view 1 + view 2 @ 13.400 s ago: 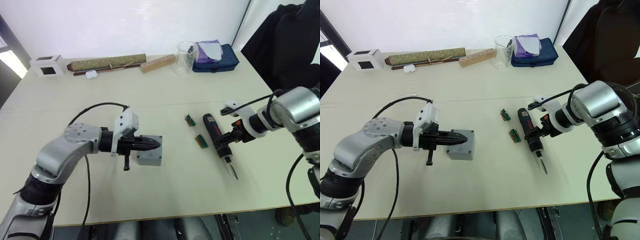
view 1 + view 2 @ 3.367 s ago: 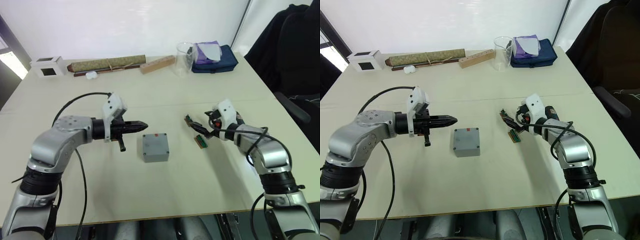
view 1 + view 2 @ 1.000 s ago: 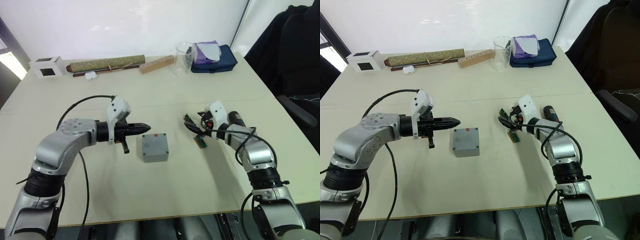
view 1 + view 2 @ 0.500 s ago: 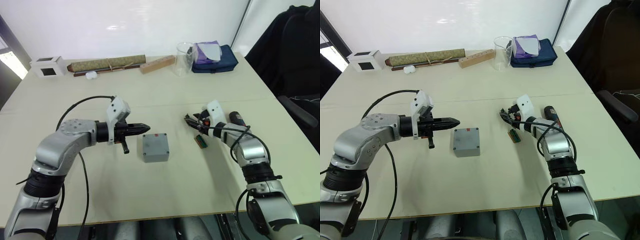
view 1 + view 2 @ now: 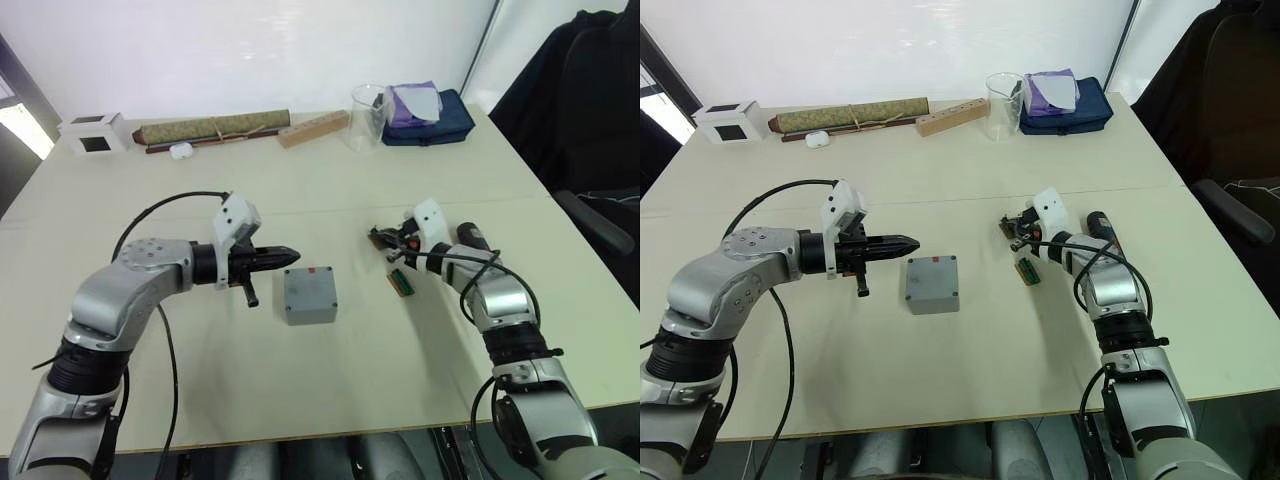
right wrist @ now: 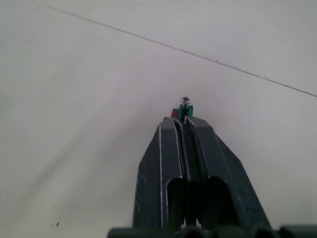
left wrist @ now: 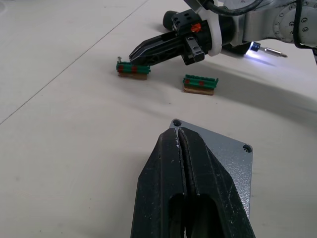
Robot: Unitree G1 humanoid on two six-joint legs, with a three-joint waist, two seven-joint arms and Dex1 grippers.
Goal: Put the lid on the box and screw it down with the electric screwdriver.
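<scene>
The left claw (image 5: 288,256), at centre-left of the left eye view, is clenched on nothing, its tips hanging just left of the small square grey cast-metal box (image 5: 309,294). It has shifted here from above the box.

The box stands at frame centre on the cream bench (image 5: 330,400). The shallow square grey metal lid (image 7: 218,148) with corner screw holes already sits on it; the corner holes seen in the left wrist view look unfilled, so screwing down is judged not yet begun.

Right of centre lie two small green-and-brown terminal strips: the upper terminal strip (image 5: 379,237) and the lower terminal strip (image 5: 400,282). The right claw (image 5: 385,236) has advanced leftward to the upper strip. It is now clenched, its tips at the top of that strip, where a small upright screw (image 7: 119,59) stands. Whether the tips actually grip the screw cannot be told.

Further right, the dark blue-black pen-shaped electric screwdriver (image 5: 470,236) lies on the bench behind the right forearm, released.

Implication: the current step is judged to be collecting a screw from the strip for transfer to a lid corner. The screwdriver must then be regrasped.
</scene>
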